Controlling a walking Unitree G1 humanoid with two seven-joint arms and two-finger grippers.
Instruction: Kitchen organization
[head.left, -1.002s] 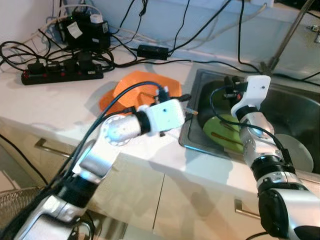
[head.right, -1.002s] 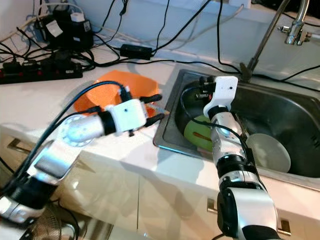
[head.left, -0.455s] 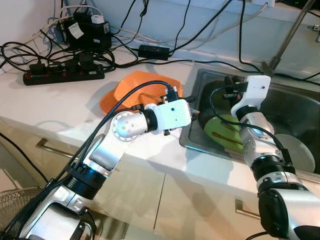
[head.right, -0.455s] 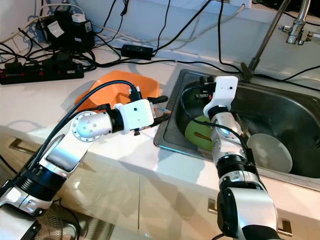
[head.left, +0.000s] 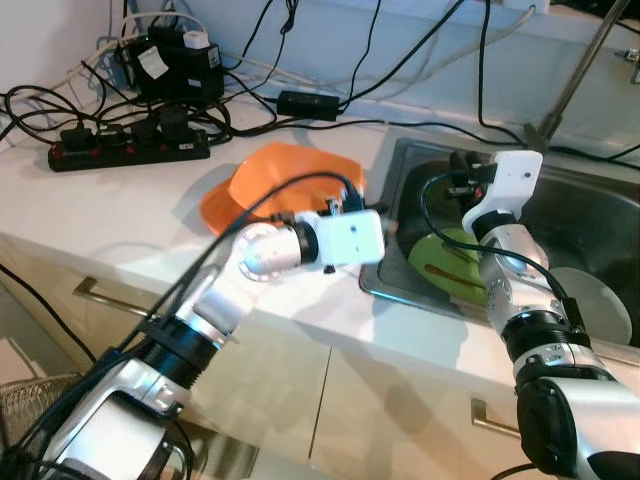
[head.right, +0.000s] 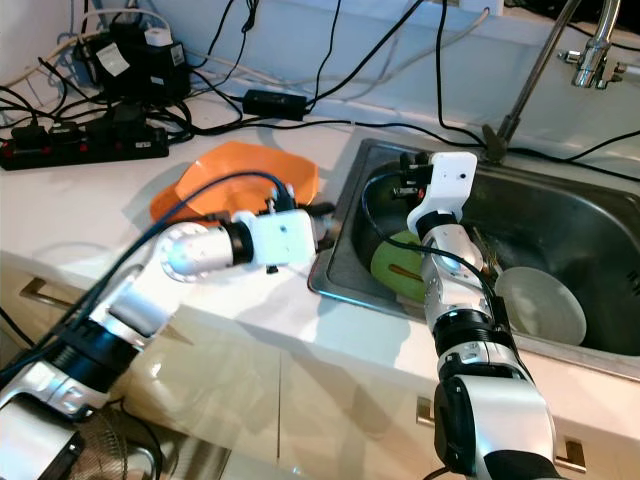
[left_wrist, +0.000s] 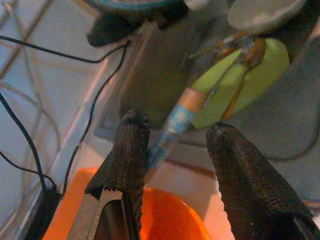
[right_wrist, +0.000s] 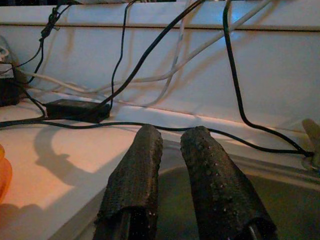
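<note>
1. Where the counter (head.left: 120, 210) meets the sink's (head.right: 560, 230) near-left edge, the left gripper (left_wrist: 175, 150) hovers, fingers spread, a thin blue utensil handle (left_wrist: 172, 127) with a copper-coloured band lying against one finger; whether it is gripped I cannot tell.
2. The orange plate (head.left: 270, 175) lies on the counter just beside that edge.
3. A green plate (head.right: 395, 265) lies in the sink's left end.
4. The right gripper (right_wrist: 167, 170) hangs above the sink's left end, fingers nearly together, holding nothing.

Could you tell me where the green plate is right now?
The green plate lies tilted in the sink's left end, beside the right arm and left of the white plate.
</note>
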